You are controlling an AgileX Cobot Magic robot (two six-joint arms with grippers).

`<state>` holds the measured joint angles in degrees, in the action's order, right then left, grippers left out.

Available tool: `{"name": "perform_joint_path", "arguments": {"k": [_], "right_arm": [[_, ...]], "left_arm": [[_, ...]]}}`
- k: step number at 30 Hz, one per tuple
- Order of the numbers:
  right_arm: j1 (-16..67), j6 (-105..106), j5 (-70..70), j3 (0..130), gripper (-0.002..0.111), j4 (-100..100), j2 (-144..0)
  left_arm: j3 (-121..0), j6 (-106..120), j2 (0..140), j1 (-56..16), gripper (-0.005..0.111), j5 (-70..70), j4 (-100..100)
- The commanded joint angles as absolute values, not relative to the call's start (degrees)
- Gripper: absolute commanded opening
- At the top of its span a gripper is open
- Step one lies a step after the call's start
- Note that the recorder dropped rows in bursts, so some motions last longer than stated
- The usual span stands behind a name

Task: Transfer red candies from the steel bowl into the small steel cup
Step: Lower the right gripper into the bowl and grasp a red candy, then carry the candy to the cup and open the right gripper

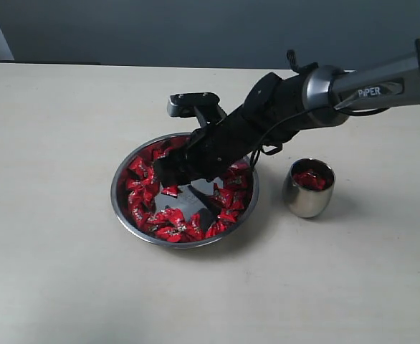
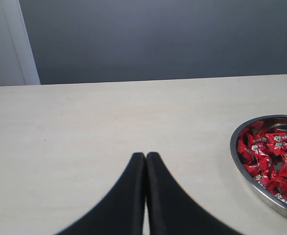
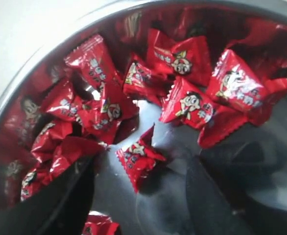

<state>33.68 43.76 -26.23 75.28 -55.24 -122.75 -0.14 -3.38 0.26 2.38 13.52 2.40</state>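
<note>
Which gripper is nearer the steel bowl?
Right. The right gripper is inside the steel bowl, open over a red candy; the left gripper is shut, outside the rim.

The steel bowl (image 1: 117,204) was polished metal, mirror-shiny, reflecting wrappers. The red candies (image 1: 140,170) had glossy, crinkly plastic-foil wrappers. The small steel cup (image 1: 304,203) was polished metal too. The table (image 1: 52,272) looked matt, smooth, faintly wood-grained. The left gripper (image 2: 145,157) was matt black.
</note>
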Motion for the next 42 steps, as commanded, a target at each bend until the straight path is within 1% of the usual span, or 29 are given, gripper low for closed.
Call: {"name": "perform_joint_path", "arguments": {"k": [1, 7, 15, 18, 23, 24, 32, 35, 42], "right_arm": [[33.78, 43.93, -26.26, 75.71, 0.054, -56.22, -123.92], [33.99, 43.93, -24.49, 75.71, 0.054, -58.12, -124.73], [37.10, 44.35, -19.95, 75.71, 0.053, -58.17, -124.84], [38.07, 44.35, -18.46, 75.71, 0.042, -57.90, -124.84], [38.10, 44.35, -18.81, 75.71, 0.002, -57.77, -124.71], [38.10, 44.22, -19.43, 75.71, 0.000, -57.77, -124.38], [36.95, 43.02, -22.24, 75.71, -0.001, -49.97, -116.24], [34.83, 39.48, -24.58, 75.71, -0.001, -44.19, -111.77], [26.66, 30.73, -37.06, 73.98, -0.001, -29.96, -96.00]], "left_arm": [[0.00, -3.50, 0.00, 2.04, 0.000, 13.29, 2.46], [0.00, -3.50, 0.00, 2.04, 0.000, 13.29, 2.46], [0.00, -3.50, 0.00, 2.04, 0.000, 13.29, 2.46], [0.00, -3.50, 0.00, 2.04, 0.000, 13.29, 2.46], [0.00, -3.50, 0.00, 2.04, 0.000, 13.29, 2.46], [0.00, -3.50, 0.00, 2.04, 0.000, 13.29, 2.46], [0.00, -3.50, 0.00, 2.04, 0.000, 13.29, 2.46], [0.00, -3.50, 0.00, 2.04, 0.000, 13.29, 2.46], [0.00, -3.50, 0.00, 2.04, 0.000, 13.29, 2.46]]}}
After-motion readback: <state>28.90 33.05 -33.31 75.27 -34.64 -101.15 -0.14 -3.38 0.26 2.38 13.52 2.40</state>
